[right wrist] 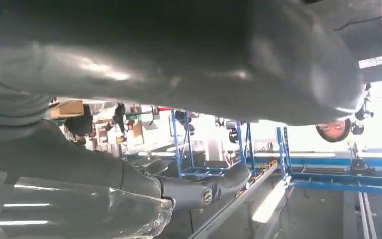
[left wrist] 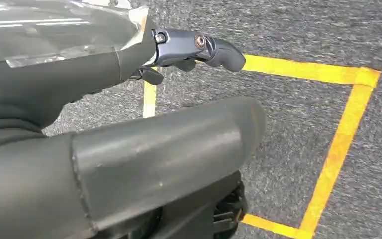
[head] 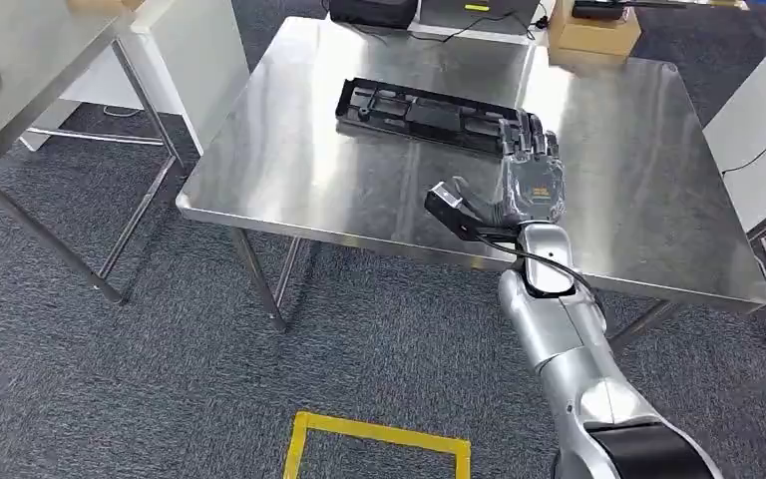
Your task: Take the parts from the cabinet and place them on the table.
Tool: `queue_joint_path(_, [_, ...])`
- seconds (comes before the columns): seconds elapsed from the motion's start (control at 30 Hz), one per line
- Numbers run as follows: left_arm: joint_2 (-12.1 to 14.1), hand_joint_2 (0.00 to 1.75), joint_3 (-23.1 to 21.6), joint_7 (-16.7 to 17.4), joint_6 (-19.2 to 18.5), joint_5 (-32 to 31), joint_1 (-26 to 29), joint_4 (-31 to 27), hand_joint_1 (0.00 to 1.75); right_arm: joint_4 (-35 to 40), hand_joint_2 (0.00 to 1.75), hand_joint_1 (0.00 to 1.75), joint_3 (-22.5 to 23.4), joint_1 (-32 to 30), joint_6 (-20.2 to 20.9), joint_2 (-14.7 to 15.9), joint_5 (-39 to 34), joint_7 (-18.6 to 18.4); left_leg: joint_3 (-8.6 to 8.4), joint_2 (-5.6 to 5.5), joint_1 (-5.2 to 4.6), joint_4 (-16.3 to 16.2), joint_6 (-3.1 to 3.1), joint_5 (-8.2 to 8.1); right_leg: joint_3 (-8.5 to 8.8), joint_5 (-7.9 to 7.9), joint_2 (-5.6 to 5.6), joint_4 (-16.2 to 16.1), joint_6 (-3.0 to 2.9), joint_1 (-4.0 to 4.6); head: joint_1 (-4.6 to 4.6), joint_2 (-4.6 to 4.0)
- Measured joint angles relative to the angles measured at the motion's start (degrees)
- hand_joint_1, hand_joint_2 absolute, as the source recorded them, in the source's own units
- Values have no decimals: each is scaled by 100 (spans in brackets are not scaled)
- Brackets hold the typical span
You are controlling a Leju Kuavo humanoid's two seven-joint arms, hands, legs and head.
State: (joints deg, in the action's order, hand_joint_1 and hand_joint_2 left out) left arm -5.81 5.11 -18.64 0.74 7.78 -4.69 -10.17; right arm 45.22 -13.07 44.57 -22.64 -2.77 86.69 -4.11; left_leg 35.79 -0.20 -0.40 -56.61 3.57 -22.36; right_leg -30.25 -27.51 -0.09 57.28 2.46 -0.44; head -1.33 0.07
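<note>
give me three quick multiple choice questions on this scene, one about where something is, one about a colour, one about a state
1. Where does the long black plastic part lie?
A. on the carpet
B. on the shiny steel table
C. on the cardboard box

2. What colour is the tape square on the grey carpet?
A. yellow
B. red
C. blue

3. What state is the right hand in?
A. gripping the part and lifting it
B. curled in a fist
C. fingers spread, at the part's near end, lifting nothing

Answers:
1 B, the part rests flat on the tabletop.
2 A, the tape outline is bright yellow in the head and left wrist views.
3 C, the fingers are extended over the table.
</note>
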Motion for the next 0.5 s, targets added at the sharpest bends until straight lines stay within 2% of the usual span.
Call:
queue_joint_path(0.03, [-7, 0, 2, -7, 4, 5, 0, -2, 0, -17, 0, 0, -2, 39, -11, -31, -5, 2, 59, 9, -31, -3, -48, 54, 165, -54, -4, -223, -51, 37, -32, 0])
queue_joint_path(0.1, [-7, 0, 2, -15, 7, 9, 14, 0, 0, -48, 0, 0, -2, 62, -50, -46, -11, 2, 61, 20, 16, 6, -105, 115, 119, 8, 9, -198, -63, 65, -7, 0])
queue_joint_path(0.13, [-18, 0, 2, -20, 7, 15, 35, 0, 0, -70, 0, 0, -2, 69, -55, -53, -11, 2, 66, 17, 29, 37, -150, 174, 106, 46, 8, -197, -104, 85, -9, 0])
queue_joint_path(0.17, [-6, 0, 2, -22, 7, 24, 63, 2, 0, -92, 0, 0, -2, 70, -57, -61, -11, 2, 95, 2, 7, 46, -189, 183, 41, 136, -7, -272, -159, -10, -4, 0])
queue_joint_path(0.2, [-4, 0, 2, -31, 13, 29, 73, 2, 0, -114, 0, 0, -2, 87, -61, -79, -11, 2, 159, -6, 26, -71, -230, -26, 41, 202, -24, -295, -168, -21, 13, 0])
queue_joint_path(0.23, [-6, 0, 2, -33, 13, 29, 88, 2, 0, -127, 0, 0, -2, 96, -64, -103, -11, 2, 257, -1, 46, -370, -263, -386, -25, 258, -31, -284, -234, -34, -41, 0])
queue_joint_path(0.27, [-6, 0, 2, -33, 13, 29, 93, 2, 0, -142, 0, 0, -2, 91, -66, -109, -11, 2, 367, 1, 74, -756, -296, -688, -88, 300, -34, -279, -248, -34, -75, 0])
queue_joint_path(0.3, [-2, 0, 2, -33, 15, 29, 94, 2, 0, -162, 0, 0, -2, 82, -66, -109, -11, 2, 517, 2, 105, -1288, -342, -994, -162, 365, -45, -268, -254, -30, -79, 0])
queue_joint_path(0.33, [-2, 0, 2, -33, 15, 29, 95, 2, 0, -177, 0, 0, -2, 72, -66, -114, -11, 2, 597, 2, 119, -1646, -376, -1109, -234, 412, -51, -255, -235, -30, -81, 0])
queue_joint_path(0.37, [0, 0, 2, -33, 15, 29, 97, 2, 0, -195, 0, 0, -2, 65, -66, -114, -11, 2, 586, 3, 139, -1803, -399, -1067, -310, 465, -56, -237, -225, -37, -90, 0])
queue_joint_path(0.43, [4, 0, 2, -33, 15, 29, 98, 2, 0, -216, 0, 0, -2, 57, -66, -116, -11, 2, 372, 5, 179, -1616, -436, -799, -431, 521, -59, -190, -179, -57, -85, 0])
queue_joint_path(0.47, [11, 0, 2, -33, 15, 29, 95, 2, 0, -230, 0, 0, -2, 62, -66, -118, -11, 2, -53, 7, 214, -1056, -466, -507, -552, 569, -58, -115, -142, -90, -88, 0])
queue_joint_path(0.5, [9, 0, 2, -33, 15, 29, 90, 0, 0, -230, 0, 0, -2, 71, -68, -120, -11, 2, -432, 1, 245, -495, -499, -523, -631, 593, -56, -35, -104, -99, -92, 0])
